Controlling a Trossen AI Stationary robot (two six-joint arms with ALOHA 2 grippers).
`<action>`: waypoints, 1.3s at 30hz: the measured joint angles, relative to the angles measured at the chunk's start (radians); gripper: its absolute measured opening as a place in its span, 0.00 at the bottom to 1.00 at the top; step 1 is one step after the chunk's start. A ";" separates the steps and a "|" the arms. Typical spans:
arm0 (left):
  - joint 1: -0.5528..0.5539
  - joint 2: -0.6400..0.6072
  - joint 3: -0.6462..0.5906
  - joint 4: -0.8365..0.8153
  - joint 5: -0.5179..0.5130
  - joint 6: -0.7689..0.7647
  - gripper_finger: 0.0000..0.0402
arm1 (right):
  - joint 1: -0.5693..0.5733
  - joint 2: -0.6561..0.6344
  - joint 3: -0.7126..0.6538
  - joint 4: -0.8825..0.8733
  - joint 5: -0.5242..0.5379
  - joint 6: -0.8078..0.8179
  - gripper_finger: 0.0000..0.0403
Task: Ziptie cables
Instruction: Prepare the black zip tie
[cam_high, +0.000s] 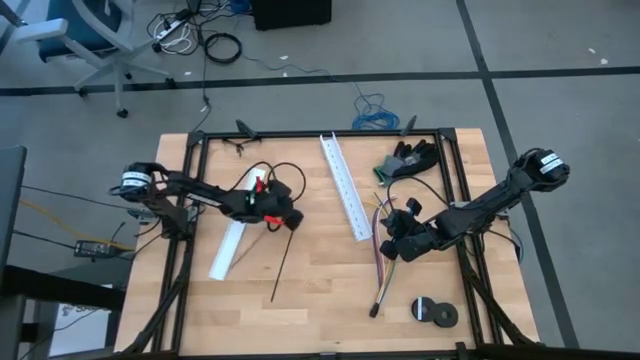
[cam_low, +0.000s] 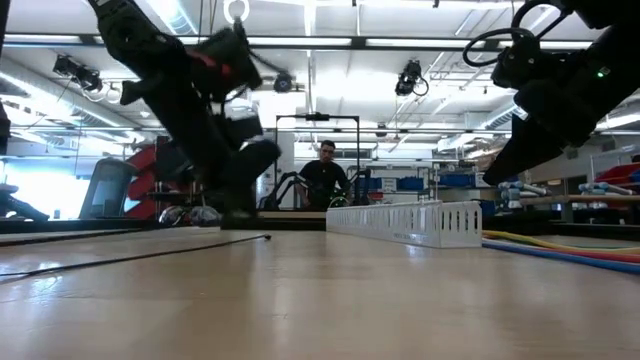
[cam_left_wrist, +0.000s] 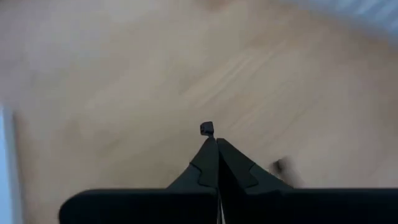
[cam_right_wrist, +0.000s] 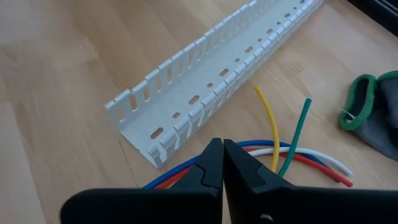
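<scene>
Landmark: a white slotted channel (cam_high: 345, 188) is lying at a slant on the wooden table (cam_high: 320, 290), near the table's middle.

Left pincer: the left gripper (cam_high: 288, 218) is hanging over the table on the channel's left side, its two fingers (cam_left_wrist: 208, 165) pressing flat against each other. A small dark tip (cam_left_wrist: 207, 129) is showing right at the finger ends in the left wrist view; whether it is being pinched there cannot be told.

Ziptie: one thin black ziptie (cam_high: 284, 262) is lying straight on the wood, to the left of the channel, running from just under the left gripper down toward the table's near edge. Its upper end is sitting beside the finger ends.

Right pincer: the right gripper (cam_high: 392, 243) is hovering on the channel's right side, near its lower end, fingers clenched together with nothing showing between them.

Cables: the cables (cam_high: 381, 262) are lying right of the channel, just beside and partly under the right gripper, trailing toward the near edge to a small dark end. In the right wrist view, blue, red, white, yellow and green wires (cam_right_wrist: 292, 152) are fanning out just beyond the closed fingers.

Second channel: another white channel piece (cam_high: 228, 248) is lying under the left arm, well left of the landmark channel.
</scene>
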 joint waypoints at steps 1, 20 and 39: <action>-0.008 -0.016 0.000 0.022 -0.019 0.029 0.00 | 0.000 0.000 0.000 0.000 0.000 0.000 0.00; -0.096 -0.295 -0.354 1.011 -0.033 0.426 0.00 | 0.000 0.001 0.000 0.109 0.000 -0.072 0.00; -0.094 -0.294 -0.407 0.892 -0.041 0.309 0.00 | -0.155 0.001 0.000 0.588 -0.233 -0.508 0.00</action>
